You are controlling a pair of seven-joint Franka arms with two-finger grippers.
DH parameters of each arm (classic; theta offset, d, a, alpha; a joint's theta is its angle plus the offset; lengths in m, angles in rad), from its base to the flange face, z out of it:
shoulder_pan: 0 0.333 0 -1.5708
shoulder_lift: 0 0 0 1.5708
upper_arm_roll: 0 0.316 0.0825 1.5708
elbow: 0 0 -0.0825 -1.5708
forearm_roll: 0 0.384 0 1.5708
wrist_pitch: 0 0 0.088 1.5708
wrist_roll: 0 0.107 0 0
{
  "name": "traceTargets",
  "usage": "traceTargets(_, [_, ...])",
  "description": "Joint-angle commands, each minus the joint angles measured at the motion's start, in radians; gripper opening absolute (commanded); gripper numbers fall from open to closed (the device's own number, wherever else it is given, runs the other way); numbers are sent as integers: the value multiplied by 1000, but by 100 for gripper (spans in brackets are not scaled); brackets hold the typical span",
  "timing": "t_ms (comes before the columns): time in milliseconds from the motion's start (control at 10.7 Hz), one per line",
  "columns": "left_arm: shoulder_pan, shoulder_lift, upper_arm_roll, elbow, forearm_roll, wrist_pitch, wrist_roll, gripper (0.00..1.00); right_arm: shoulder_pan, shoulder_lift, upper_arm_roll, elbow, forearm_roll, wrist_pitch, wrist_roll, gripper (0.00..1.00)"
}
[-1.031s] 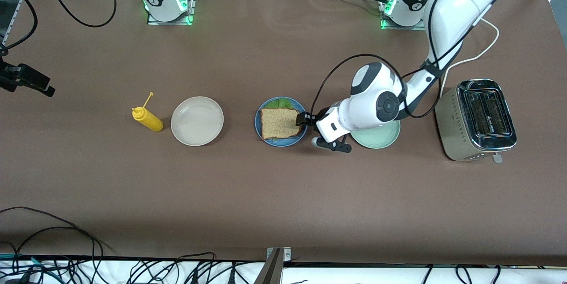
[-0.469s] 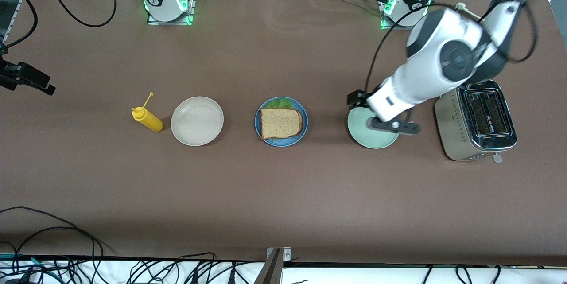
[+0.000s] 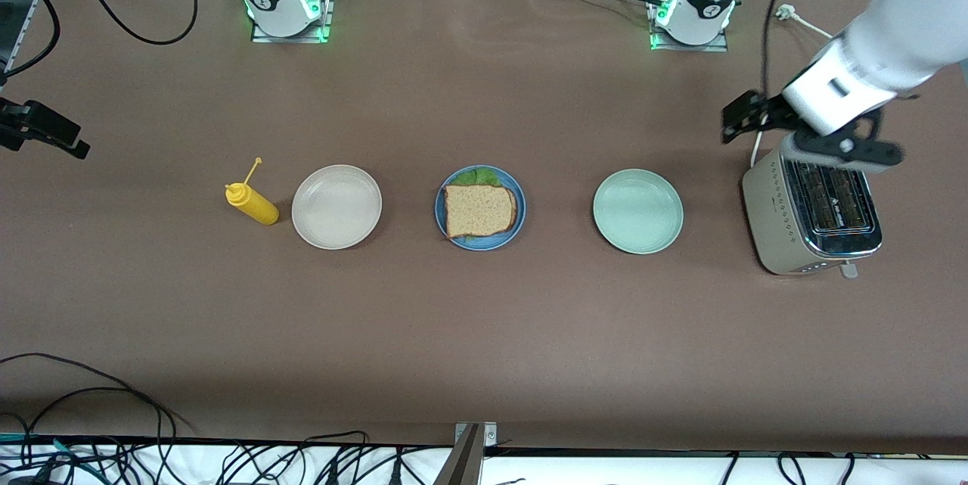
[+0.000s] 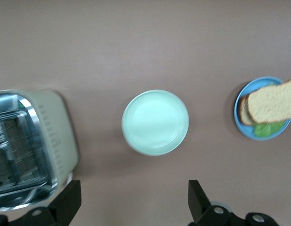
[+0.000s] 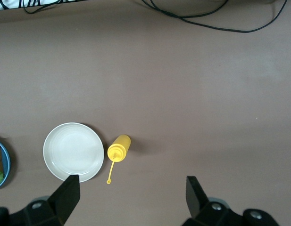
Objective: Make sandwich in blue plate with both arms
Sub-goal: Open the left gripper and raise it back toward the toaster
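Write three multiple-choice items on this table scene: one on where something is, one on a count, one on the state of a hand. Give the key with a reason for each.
1. Where is the sandwich?
A. on the blue plate
B. on the pale green plate
C. in the toaster

2. How many plates are on the table?
A. two
B. three
C. four

3. What is the state of the left hand?
A. shut on a bread slice
B. shut on the yellow squeeze bottle
C. open, holding nothing

Key: 1 A, the top bread slice lies on the blue plate with lettuce showing under it. 2 B, the beige plate, the blue one and the pale green one stand in a row. 3 C, the left wrist view shows its fingers spread with nothing between them.
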Motion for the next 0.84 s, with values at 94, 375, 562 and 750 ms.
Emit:
traceTargets(94, [-30, -121, 115, -7, 13, -132, 95, 100, -1, -4, -1, 14, 4, -20, -24, 100])
traceTargets(375, [-23, -92, 158, 145, 13, -219, 93, 100, -1, -4, 1, 14, 4, -21, -23, 100])
traceTargets(562, [-28, -51, 172, 214, 54, -247, 105, 100, -1, -4, -1, 14, 4, -21, -24, 100])
traceTargets(750, [-30, -26, 170, 239, 67, -258, 107, 100, -1, -4, -12, 14, 18, -44, -20, 100])
